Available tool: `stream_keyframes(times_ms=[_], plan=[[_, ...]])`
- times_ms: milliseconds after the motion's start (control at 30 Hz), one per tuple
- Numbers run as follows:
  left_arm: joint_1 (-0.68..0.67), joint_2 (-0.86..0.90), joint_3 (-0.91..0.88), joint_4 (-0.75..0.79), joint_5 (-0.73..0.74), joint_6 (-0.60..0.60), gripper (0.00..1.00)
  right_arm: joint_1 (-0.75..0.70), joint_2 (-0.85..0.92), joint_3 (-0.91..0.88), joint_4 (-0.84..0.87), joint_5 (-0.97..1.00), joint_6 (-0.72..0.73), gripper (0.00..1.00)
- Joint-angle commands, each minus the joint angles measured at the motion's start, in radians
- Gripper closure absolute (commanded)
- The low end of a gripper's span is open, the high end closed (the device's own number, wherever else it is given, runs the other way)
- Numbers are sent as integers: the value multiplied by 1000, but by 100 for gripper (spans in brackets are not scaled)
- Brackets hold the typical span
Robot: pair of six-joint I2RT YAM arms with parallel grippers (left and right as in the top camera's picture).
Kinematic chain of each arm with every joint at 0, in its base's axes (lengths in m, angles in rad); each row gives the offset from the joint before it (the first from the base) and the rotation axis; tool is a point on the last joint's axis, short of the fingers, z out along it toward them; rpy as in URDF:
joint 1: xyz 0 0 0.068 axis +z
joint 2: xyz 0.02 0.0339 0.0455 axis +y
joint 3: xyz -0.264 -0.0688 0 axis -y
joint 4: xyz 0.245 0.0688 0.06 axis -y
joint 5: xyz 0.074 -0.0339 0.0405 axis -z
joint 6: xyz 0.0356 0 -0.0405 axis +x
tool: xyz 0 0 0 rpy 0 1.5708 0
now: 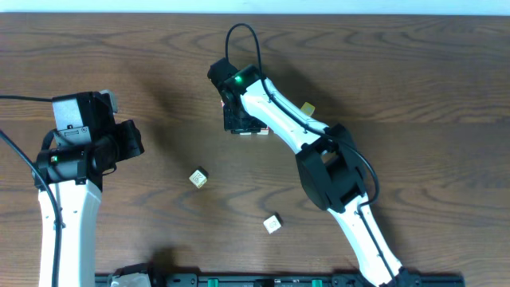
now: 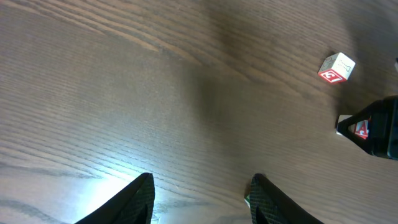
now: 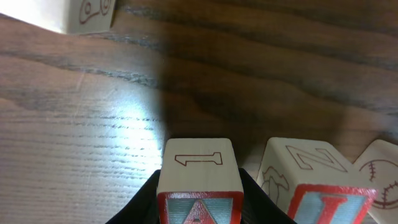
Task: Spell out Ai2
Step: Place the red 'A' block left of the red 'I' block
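The right gripper point(image 1: 241, 125) is closed on the A block point(image 3: 199, 180), with its fingers point(image 3: 144, 202) pressed against both sides. It is at the middle of the counter point(image 1: 414, 72), toward the far edge. In the right wrist view the block's red A faces the camera and a 1 shows on top. Just beside it, across a narrow gap, sits the I block point(image 3: 314, 186) with its I facing the same way. I cannot tell whether the A block rests on the counter or hangs slightly above it. A baseball block point(image 3: 384, 177) sits close against the I block's other side.

The first two letters look almost placed: A and I are side by side, though the A is not yet let go. The 2 is left to do. A spare block point(image 1: 198, 178) lies left of centre, and a second spare block point(image 1: 272, 224) lies closer to the front edge. Their faces are too small to show which, if either, carries a 2. The left gripper point(image 2: 202, 190) hangs over bare counter near the left edge, partly open and holding nothing.
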Motion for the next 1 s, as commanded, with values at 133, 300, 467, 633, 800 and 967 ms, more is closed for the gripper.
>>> stream_keyframes(times_ms=[133, 300, 467, 633, 800, 967], plan=[[3, -8, -4, 0, 7, -5, 49, -7, 26, 15, 5, 26, 20, 98], [3, -8, -4, 0, 7, -5, 49, -10, 26, 15, 5, 32, 19, 97], [3, -8, -4, 0, 7, -5, 49, -10, 26, 15, 4, 32, 19, 77], [3, -8, -4, 0, 7, -5, 49, -10, 26, 15, 3, 32, 19, 63], [3, -8, -4, 0, 7, -5, 49, -10, 26, 15, 3, 32, 19, 60], [3, -8, -4, 0, 7, -5, 49, -11, 26, 15, 21, 34, 18, 56]])
